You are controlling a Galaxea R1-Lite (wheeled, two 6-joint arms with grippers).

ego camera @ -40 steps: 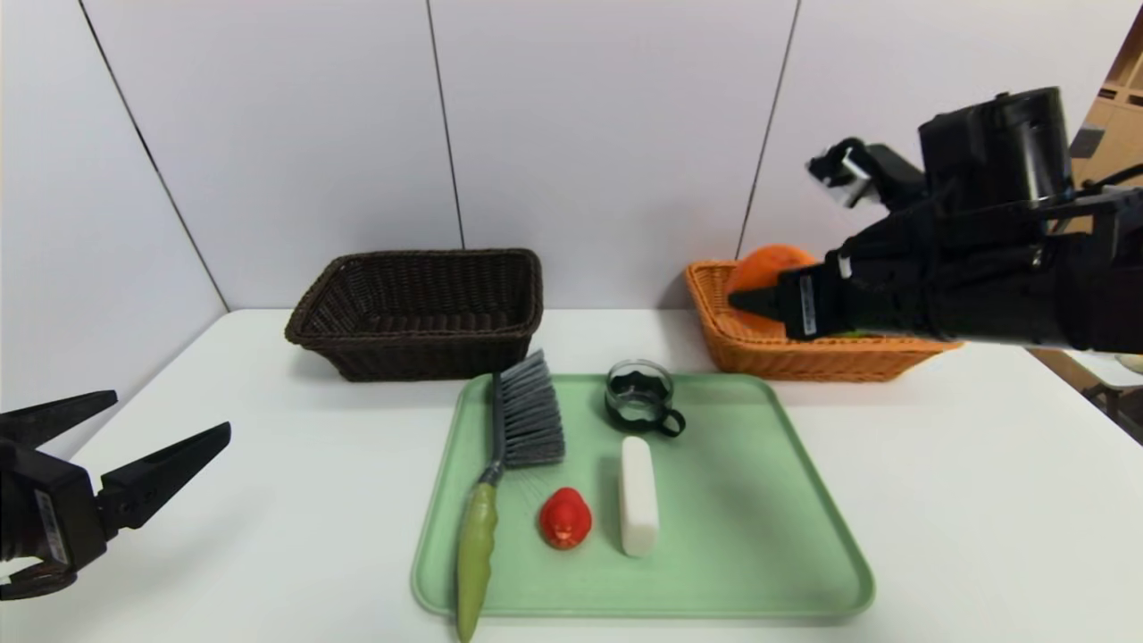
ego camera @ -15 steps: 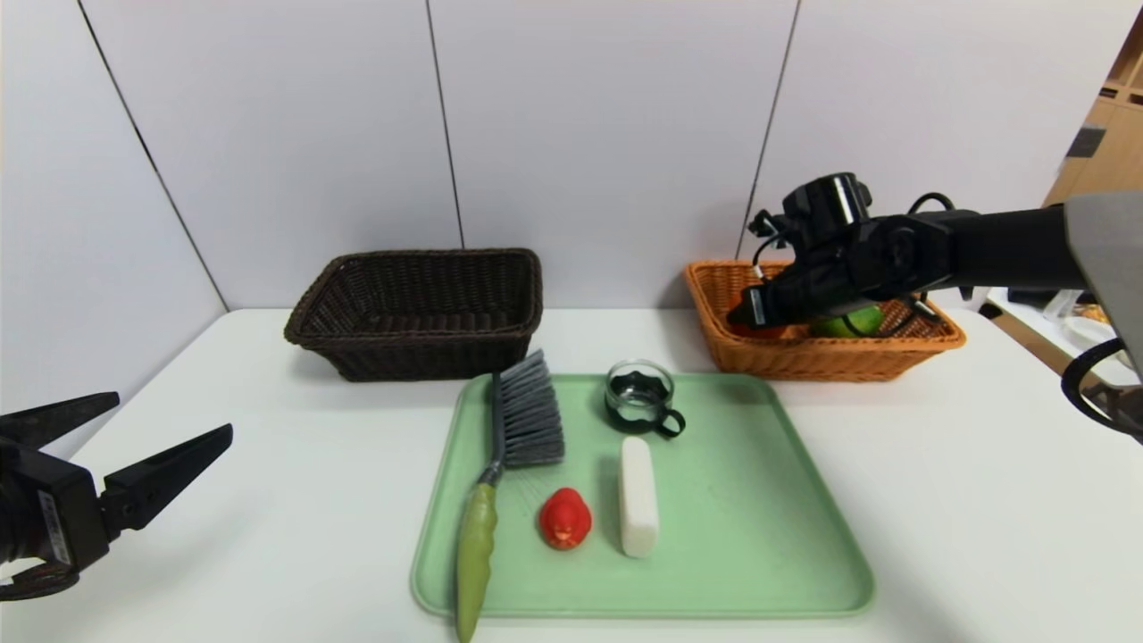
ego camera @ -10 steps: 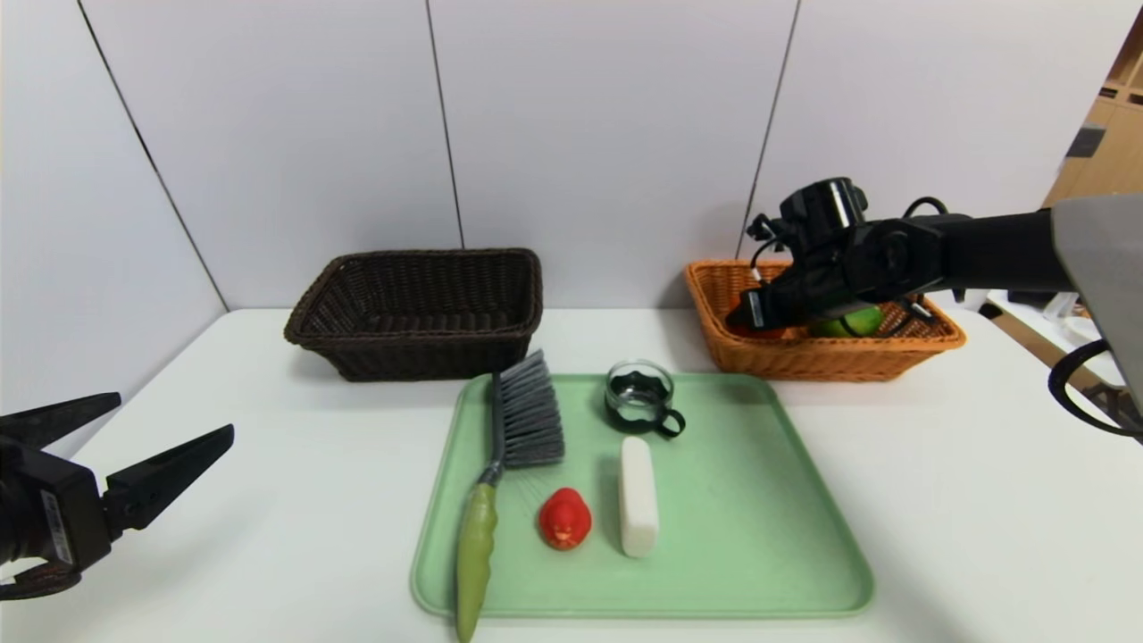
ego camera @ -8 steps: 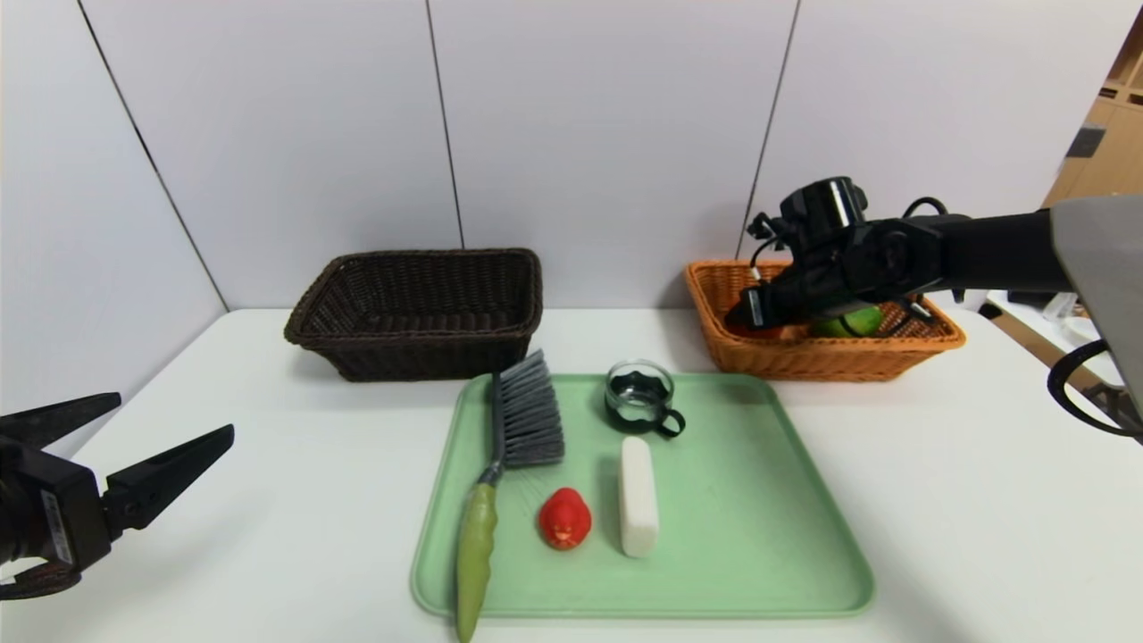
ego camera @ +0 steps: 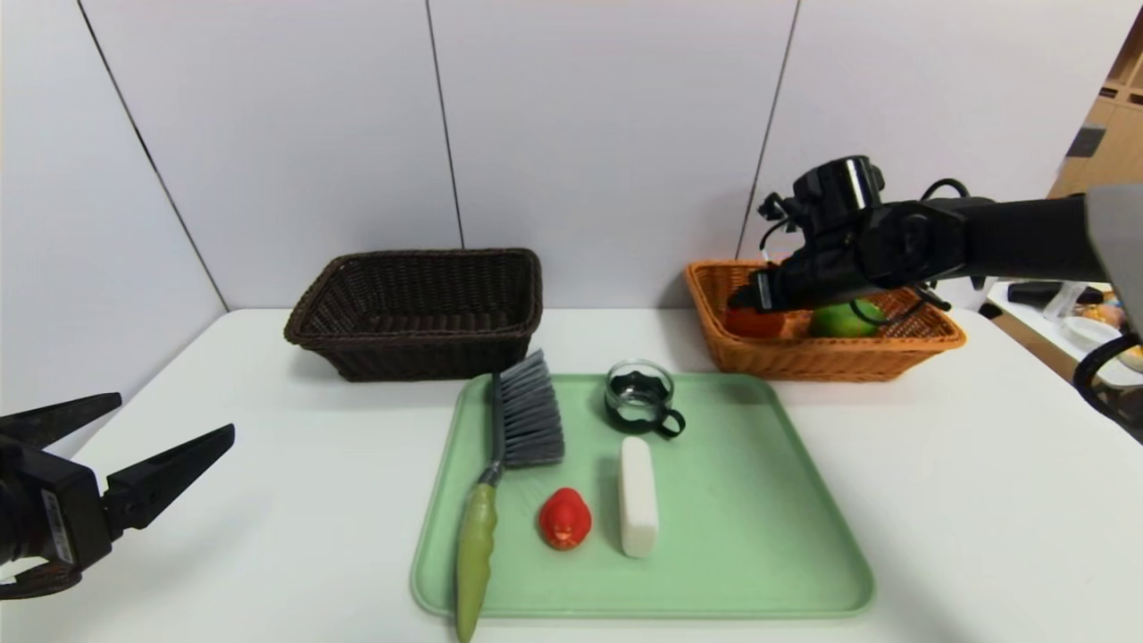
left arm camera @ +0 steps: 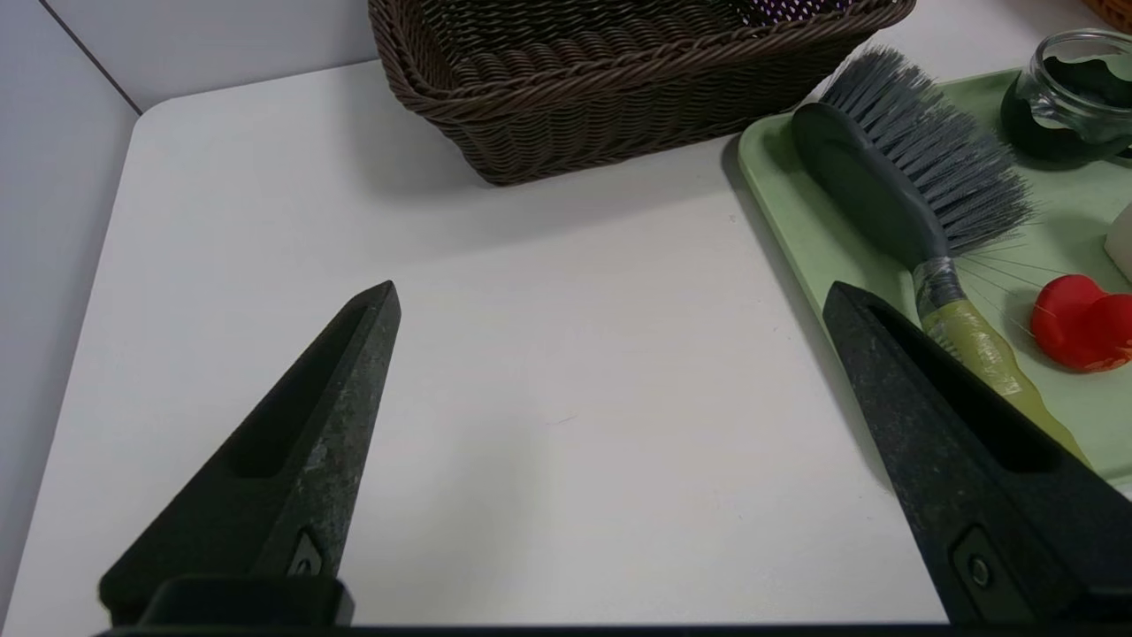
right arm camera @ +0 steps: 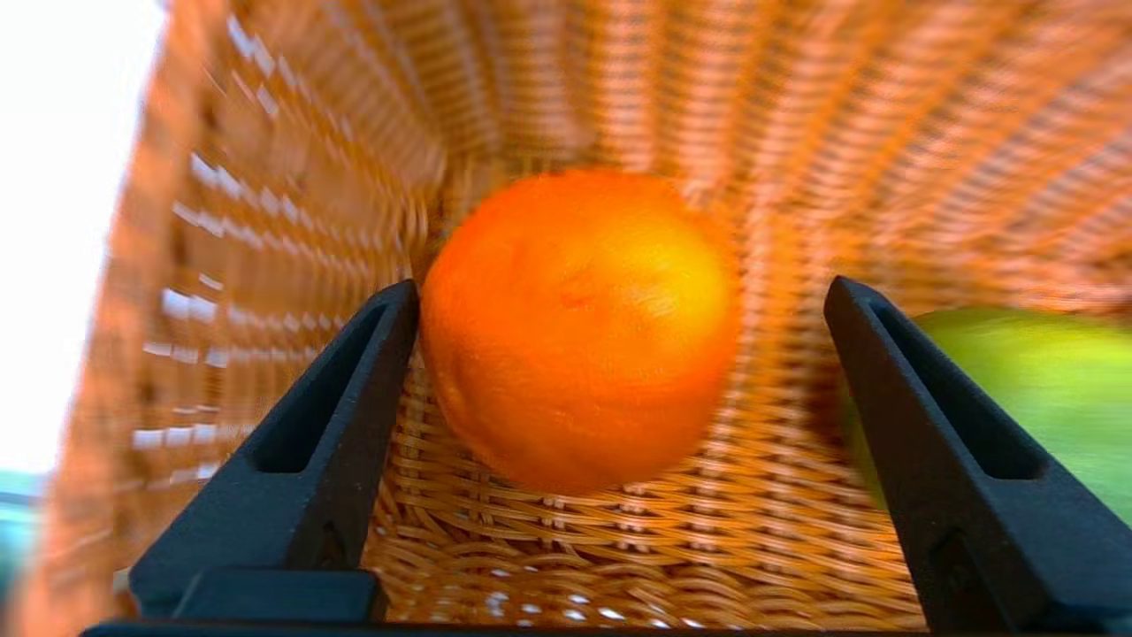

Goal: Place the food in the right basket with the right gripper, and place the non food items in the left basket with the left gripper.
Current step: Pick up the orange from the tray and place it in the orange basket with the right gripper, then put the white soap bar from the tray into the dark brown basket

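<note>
The orange (ego camera: 753, 321) and the green fruit (ego camera: 842, 320) lie in the orange-tan right basket (ego camera: 804, 357). My right gripper (ego camera: 759, 299) is open just above the orange; in the right wrist view the orange (right arm camera: 579, 323) rests on the basket floor between the spread fingers, with the green fruit (right arm camera: 1052, 380) beside it. The brush (ego camera: 522, 429), glass cup (ego camera: 640, 396), white bar (ego camera: 638, 496) and red toy (ego camera: 564, 518) lie on the green tray (ego camera: 759, 536). The dark brown left basket (ego camera: 420, 313) is empty. My left gripper (ego camera: 125, 446) is open over the table's left front.
White wall panels stand close behind both baskets. The table's left edge and wall run next to my left gripper (left arm camera: 610, 296). The brush handle (ego camera: 473, 563) overhangs the tray's front edge. Clutter shows beyond the table's right edge.
My right gripper lowered the orange into the right basket, opened, and has now risen a little, leaving the orange in the basket. The left arm has not moved.
</note>
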